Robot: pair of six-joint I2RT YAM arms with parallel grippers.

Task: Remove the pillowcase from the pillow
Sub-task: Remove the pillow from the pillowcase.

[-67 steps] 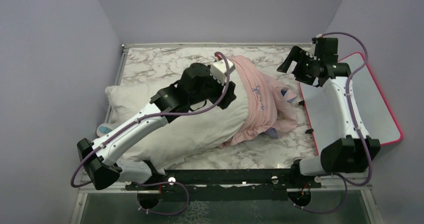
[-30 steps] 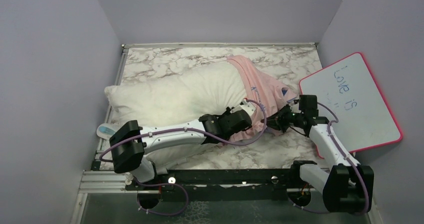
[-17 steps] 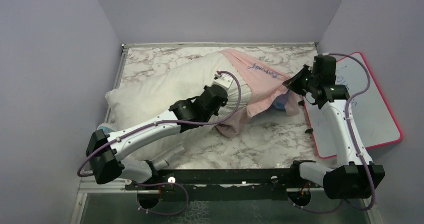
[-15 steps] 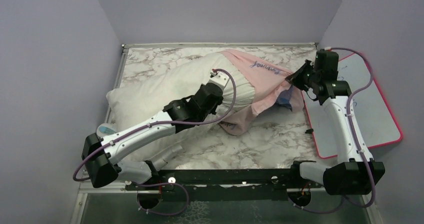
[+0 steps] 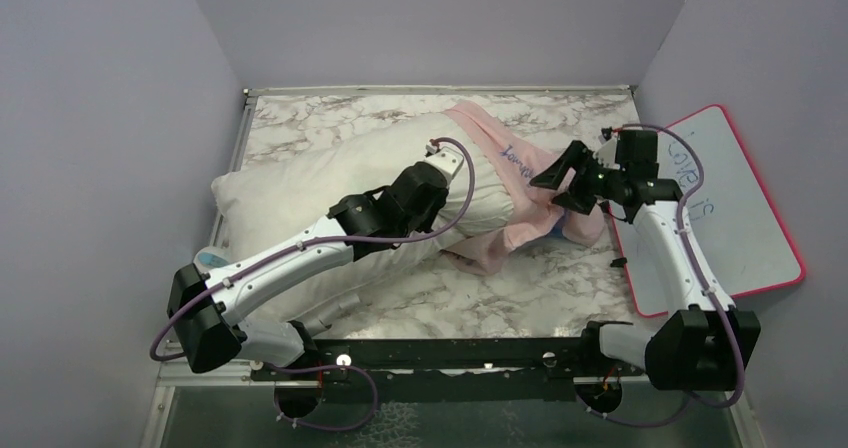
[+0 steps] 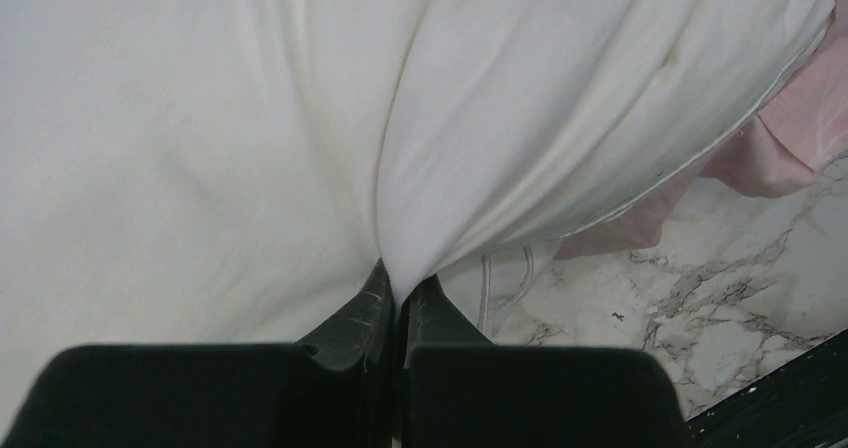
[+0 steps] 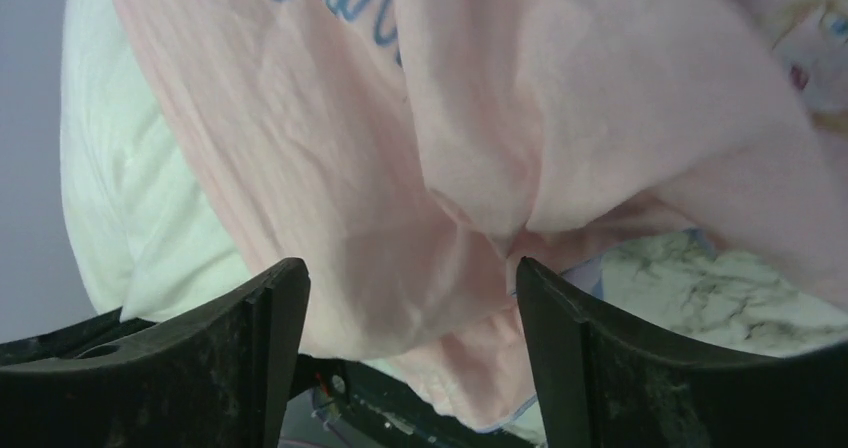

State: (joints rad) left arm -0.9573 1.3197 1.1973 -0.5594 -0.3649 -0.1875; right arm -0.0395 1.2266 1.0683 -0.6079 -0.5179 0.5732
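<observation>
The white pillow (image 5: 300, 183) lies slantwise across the marble table. Its right end is inside the pink pillowcase (image 5: 520, 183), whose blue cursive lettering faces up. My left gripper (image 5: 430, 196) grips the pillow's near side. In the left wrist view it (image 6: 400, 283) is shut, pinching a fold of the pillow (image 6: 520, 118), with the pillowcase (image 6: 790, 118) at the right edge. My right gripper (image 5: 562, 186) hovers open at the pillowcase's right side. In the right wrist view its jaws (image 7: 410, 268) stand wide apart over loose pink pillowcase (image 7: 470, 138), holding nothing.
A pink-framed whiteboard (image 5: 730, 218) leans at the table's right edge under the right arm. Purple walls close in on the left, back and right. A small pale blue object (image 5: 208, 260) peeks out by the pillow's left corner. Bare marble (image 5: 500, 298) shows at front centre.
My right gripper has opened and let go of the pillowcase, then moved left and down. The stretched pillowcase has slackened back onto the pillow's end. My left gripper stays shut on the pillow.
</observation>
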